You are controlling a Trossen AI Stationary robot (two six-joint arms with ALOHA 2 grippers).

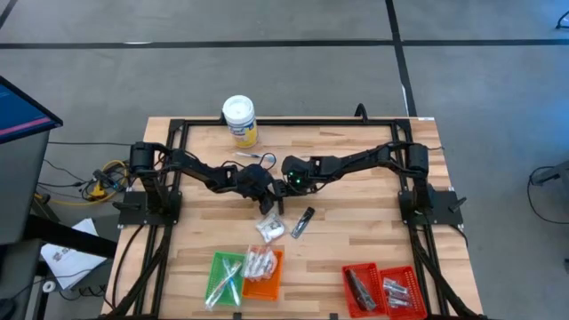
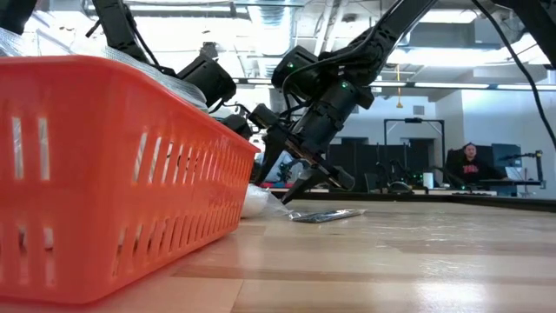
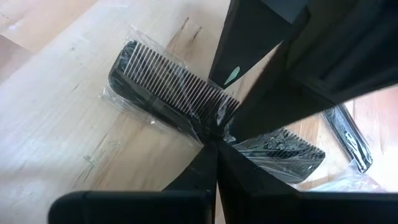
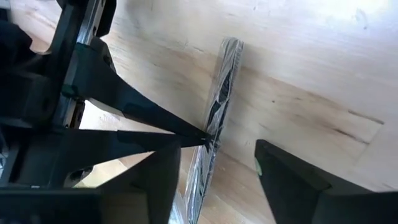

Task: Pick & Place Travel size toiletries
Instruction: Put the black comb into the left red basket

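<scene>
A black comb (image 3: 165, 84) in a clear wrapper is the item in play, seen edge-on in the right wrist view (image 4: 222, 87). My left gripper (image 3: 211, 146) (image 1: 261, 190) is shut on it near the table's middle. My right gripper (image 4: 214, 149) (image 1: 281, 190) is open and faces the left one. One of its fingers (image 4: 158, 177) stands on each side of the comb, and I cannot tell whether either touches the wrapper. A white crinkly packet (image 1: 269, 228) and a dark wrapped item (image 1: 302, 222) (image 2: 326, 215) lie flat on the wood nearer the near edge. My left gripper pinches the wrapped comb between its two fingertips at about the middle of its length (image 3: 202, 134), on the back edge opposite the teeth. The fingers lie across the comb. The comb sits edge-on between the right gripper's fingers; the low view shows both grippers above the table top.
A white-lidded tub with a yellow label (image 1: 239, 118) stands near the far edge. A green tray (image 1: 216, 277) and an orange tray (image 1: 275, 283) sit at the near edge with items inside, and two red trays (image 1: 348, 293) sit to their right. A person (image 2: 469, 161) sits in the room beyond.
</scene>
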